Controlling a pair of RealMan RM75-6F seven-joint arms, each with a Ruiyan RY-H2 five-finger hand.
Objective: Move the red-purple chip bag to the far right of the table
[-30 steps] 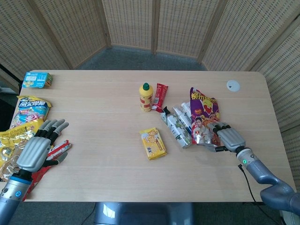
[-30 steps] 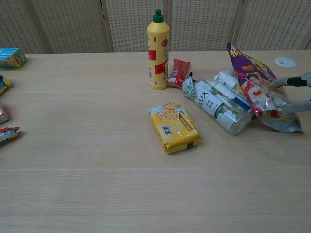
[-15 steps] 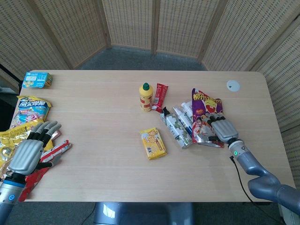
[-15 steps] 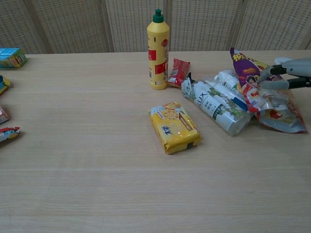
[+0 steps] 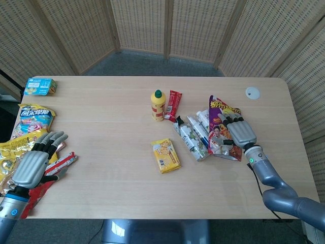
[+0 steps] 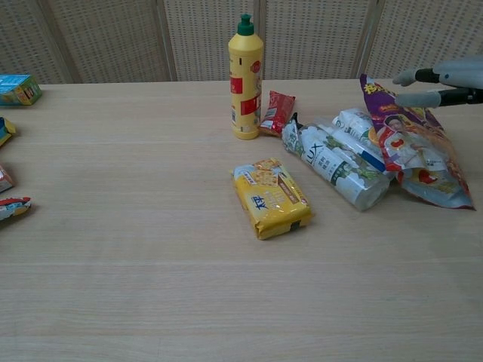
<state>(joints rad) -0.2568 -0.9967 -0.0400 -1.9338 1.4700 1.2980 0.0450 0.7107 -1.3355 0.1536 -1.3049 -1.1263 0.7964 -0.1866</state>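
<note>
The task looks to be at its beginning: the chip bag [image 5: 221,133] is not yet at the far right of the table [image 5: 101,107], it lies right of the middle, and free table surface remains between it and the right edge. What is left is to grasp it well, carry it to the right and put it down there. The bag lies tilted on the table, with its left side touching or a little over the white and green packs [image 5: 192,134] beside it. In the head view its long axis runs from the far side of the table toward the near side, a little slanted; the purple top end points away from the robot and the red bottom end, more crumpled, points to the near edge. The right hand [image 5: 237,131] is over the right side of the bag with its fingers [image 6: 419,75] stretched out and a little apart. In the chest view these fingers are above the far purple end and seem not to close on anything, so I judge this hand is released and holds nothing, though from the head view I cannot tell surely if the palm presses on the foil. The left hand [image 5: 34,161] is far away at the left edge, its fingers apart, above some snack packets [image 5: 25,118], and it holds nothing.
</note>
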